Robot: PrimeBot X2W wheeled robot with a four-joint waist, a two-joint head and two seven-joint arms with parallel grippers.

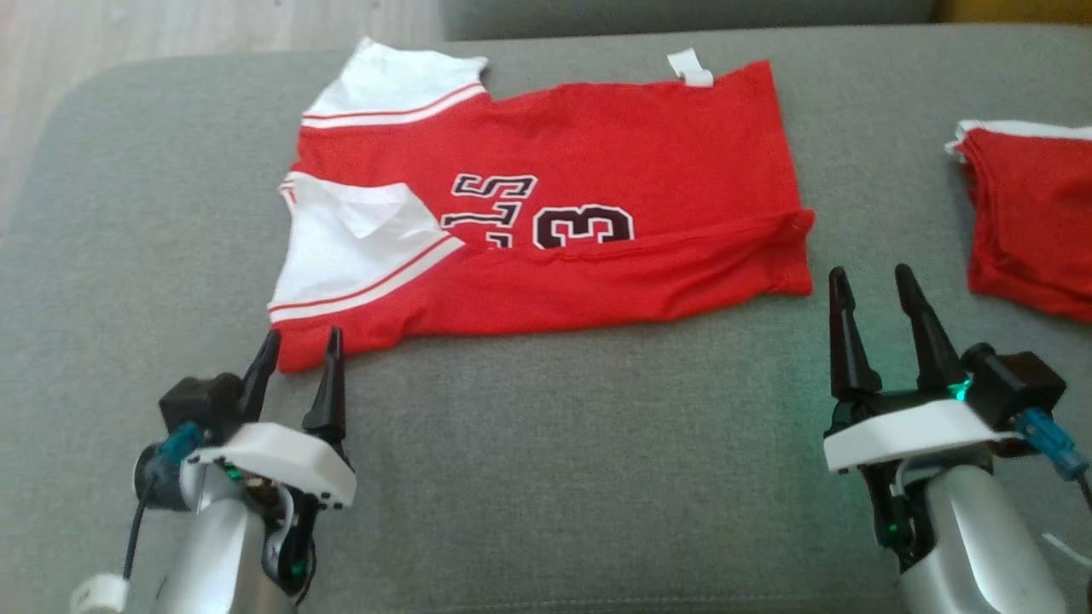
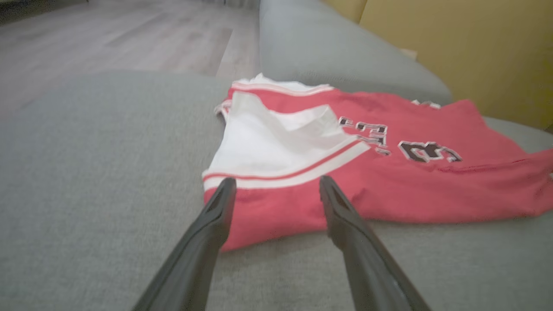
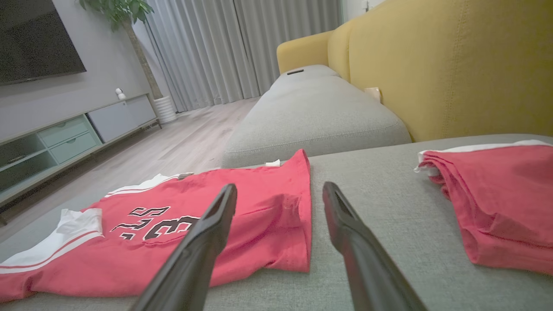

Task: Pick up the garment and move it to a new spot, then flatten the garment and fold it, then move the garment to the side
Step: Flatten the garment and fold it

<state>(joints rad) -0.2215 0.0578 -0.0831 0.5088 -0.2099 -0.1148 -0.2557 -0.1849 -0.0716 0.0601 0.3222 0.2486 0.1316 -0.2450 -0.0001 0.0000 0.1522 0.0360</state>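
Red garment point(image 1: 597, 170) spread across the far middle of the grey cushion point(image 1: 554, 477), long side running along the cushion's length, near edge folded over in a band onto the body, black-and-white numerals point(image 1: 584, 226) partly covered by that fold. White sleeves point(image 1: 358, 247) with red stripes toward the cushion's left end; small white tag point(image 1: 689, 66) on the edge nearest the cushion's back. Left gripper point(image 1: 303, 334) over the cushion's near left part, two dark fingers spread wide, tips at the garment's near left corner, contact impossible to tell; in the left wrist view, that corner framed between the parted fingers. Right gripper point(image 1: 870, 273) over the cushion's near right part, fingers also wide apart and clamped on nothing, tips just beside the garment's right end and apart from it. Second red garment point(image 1: 1032, 222), bunched, at the cushion's right end, well apart from the first. Yellow backrest point(image 3: 453, 65) rising behind the cushion's back edge.
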